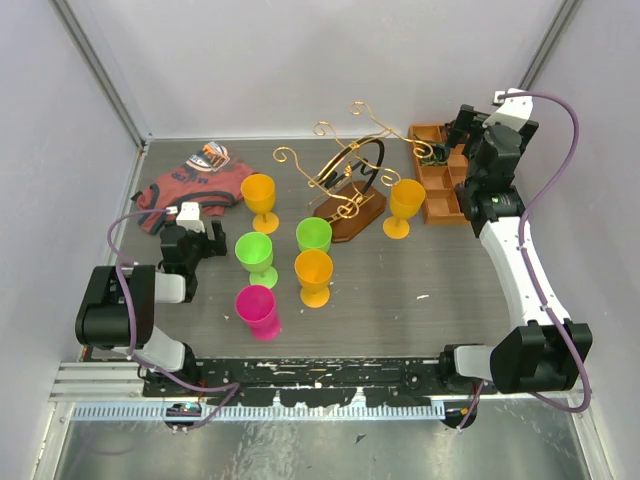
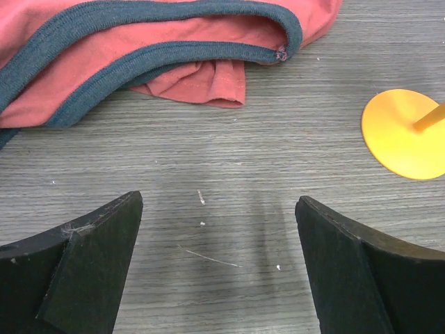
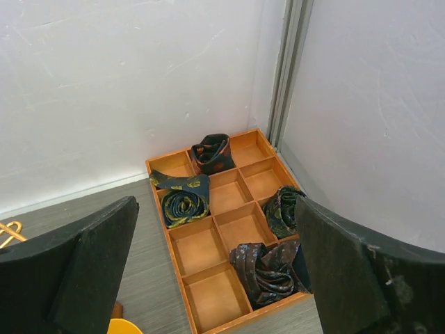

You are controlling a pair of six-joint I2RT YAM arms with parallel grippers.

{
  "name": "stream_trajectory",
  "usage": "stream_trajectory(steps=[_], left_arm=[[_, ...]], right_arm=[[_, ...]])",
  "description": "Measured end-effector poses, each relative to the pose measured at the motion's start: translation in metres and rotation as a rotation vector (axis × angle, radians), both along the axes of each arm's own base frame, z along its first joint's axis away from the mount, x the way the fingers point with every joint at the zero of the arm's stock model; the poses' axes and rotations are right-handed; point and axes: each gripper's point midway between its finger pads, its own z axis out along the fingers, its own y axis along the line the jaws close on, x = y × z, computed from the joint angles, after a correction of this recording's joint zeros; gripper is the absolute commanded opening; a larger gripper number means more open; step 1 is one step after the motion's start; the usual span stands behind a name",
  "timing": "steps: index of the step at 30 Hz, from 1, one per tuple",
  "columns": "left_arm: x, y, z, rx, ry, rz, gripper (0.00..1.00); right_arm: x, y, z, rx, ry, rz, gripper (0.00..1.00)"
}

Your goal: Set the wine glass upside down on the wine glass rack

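The wine glass rack [image 1: 349,203], gold wire with curled arms on a dark brown oval base, stands at the back centre with nothing hanging on it. Several plastic wine glasses stand upright on the table: orange [image 1: 259,198], orange [image 1: 405,206], green [image 1: 314,237], green [image 1: 254,257], orange [image 1: 314,276] and pink [image 1: 258,310]. My left gripper [image 1: 198,238] [image 2: 219,268] is open and empty, low over the bare table left of the glasses; one orange glass foot [image 2: 405,134] shows at its right. My right gripper [image 1: 462,128] [image 3: 215,278] is open and empty, held high over the compartment tray.
An orange-brown compartment tray [image 1: 440,185] [image 3: 201,248] with rolled ties stands at the back right against the wall. A red garment with dark trim [image 1: 190,185] [image 2: 139,42] lies at the back left. White walls close in the back and sides.
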Motion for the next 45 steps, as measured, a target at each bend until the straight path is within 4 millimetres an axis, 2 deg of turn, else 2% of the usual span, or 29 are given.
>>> stream_trajectory(steps=[14,26,28,29,32,38,45], left_arm=[[0.000,0.000,0.000,0.000,0.000,0.000,0.98],[0.000,0.000,0.000,0.000,0.015,0.000,0.98],[0.001,0.001,0.007,0.000,0.046,0.007,0.98],[0.005,0.001,0.016,0.002,0.047,0.007,0.98],[0.015,0.001,0.063,0.024,-0.019,-0.009,0.98],[-0.003,0.013,0.151,0.050,-0.129,0.058,0.98],[0.002,0.014,0.230,0.059,-0.122,0.064,0.98]], right_arm=[[-0.001,-0.004,0.000,0.024,-0.008,-0.030,1.00],[0.002,0.005,-0.014,-0.002,0.058,0.029,1.00],[0.003,0.005,-0.017,-0.005,0.067,0.033,1.00],[0.003,0.005,-0.018,-0.007,0.071,0.034,1.00],[0.003,0.005,-0.020,-0.010,0.078,0.035,1.00],[0.013,0.008,-0.020,-0.007,0.088,0.049,1.00],[0.025,0.021,-0.035,0.008,0.133,0.121,1.00]])
